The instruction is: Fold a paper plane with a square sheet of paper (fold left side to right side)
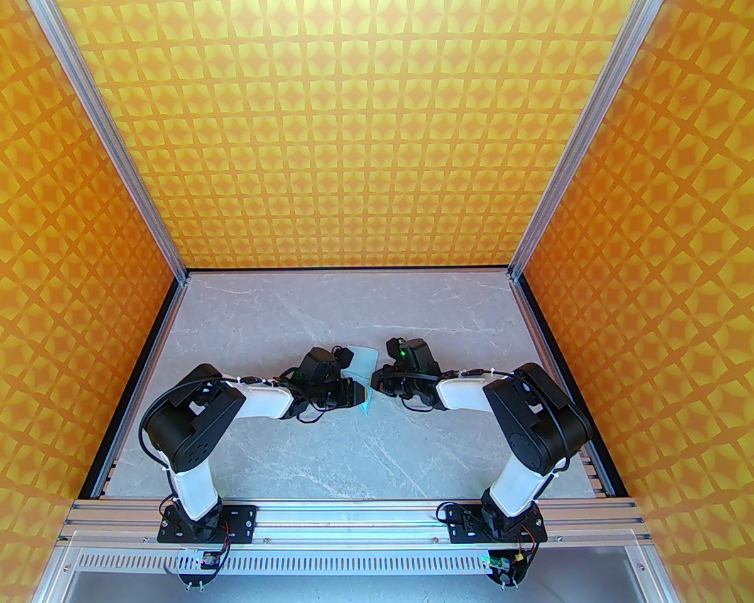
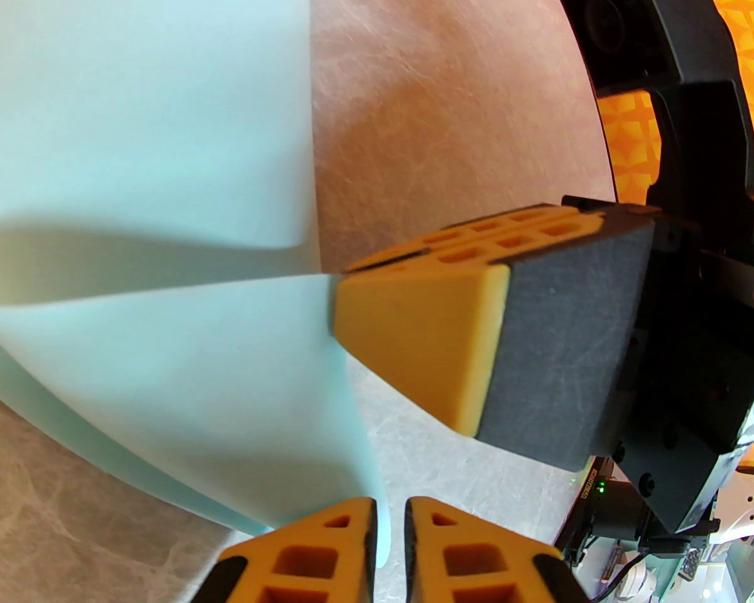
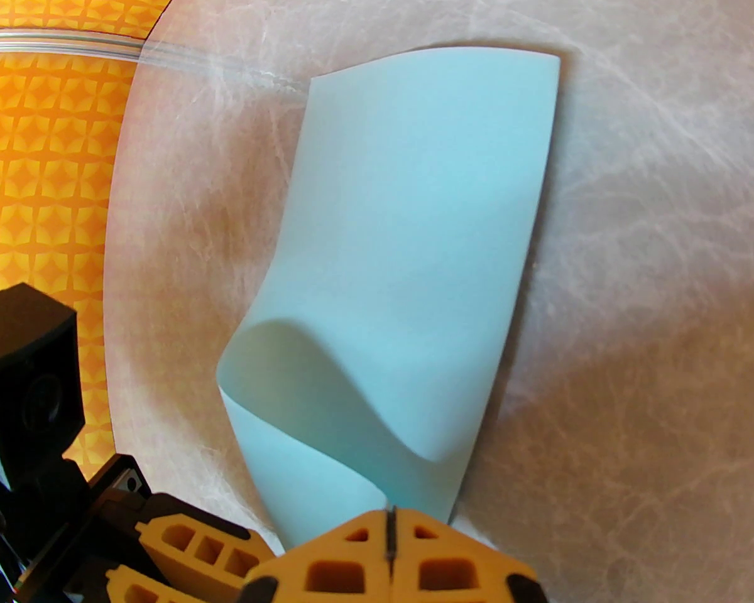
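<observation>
The square sheet of paper (image 1: 359,362) is pale light blue and lies mid-table, its left part curled up and over toward the right. In the right wrist view the sheet (image 3: 427,211) lies flat at its far end and bulges in a loose roll at the near end. It is a plain bent sheet, with no paper plane shape in view. My right gripper (image 3: 389,519) is shut on the near corner where the layers meet. My left gripper (image 2: 389,525) is slightly open around the sheet's (image 2: 151,148) near edge, right beside the right gripper (image 2: 342,280). Both meet mid-table: left gripper (image 1: 357,394), right gripper (image 1: 374,387).
The grey marble table (image 1: 352,456) is walled by orange patterned panels (image 1: 364,117) at the back and sides. An aluminium rail (image 1: 352,516) carries both arm bases at the near edge. The left fingers (image 3: 188,544) crowd the right gripper's left side.
</observation>
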Robot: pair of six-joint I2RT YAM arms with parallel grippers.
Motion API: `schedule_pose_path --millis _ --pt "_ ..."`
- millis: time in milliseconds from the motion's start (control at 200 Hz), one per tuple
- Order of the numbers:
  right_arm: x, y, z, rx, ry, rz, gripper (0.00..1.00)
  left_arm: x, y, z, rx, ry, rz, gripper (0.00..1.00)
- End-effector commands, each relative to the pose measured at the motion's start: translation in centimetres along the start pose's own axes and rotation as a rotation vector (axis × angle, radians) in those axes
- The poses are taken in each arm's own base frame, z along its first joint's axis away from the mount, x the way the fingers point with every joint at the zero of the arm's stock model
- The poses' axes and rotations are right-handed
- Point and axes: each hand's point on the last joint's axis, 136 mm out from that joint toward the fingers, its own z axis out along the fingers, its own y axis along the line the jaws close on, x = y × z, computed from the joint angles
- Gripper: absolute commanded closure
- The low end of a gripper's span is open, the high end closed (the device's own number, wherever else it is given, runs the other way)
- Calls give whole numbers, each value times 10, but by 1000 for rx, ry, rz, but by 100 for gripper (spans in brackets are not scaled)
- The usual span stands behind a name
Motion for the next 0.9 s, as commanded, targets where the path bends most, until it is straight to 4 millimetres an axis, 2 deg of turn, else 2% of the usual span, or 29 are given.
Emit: schedule_pose_path --millis 0,890 --pt "-5 2 2 -8 5 -14 100 5 -1 6 9 29 14 84" --pt "-6 -1 3 -2 5 -8 100 15 3 13 14 55 -6 85"
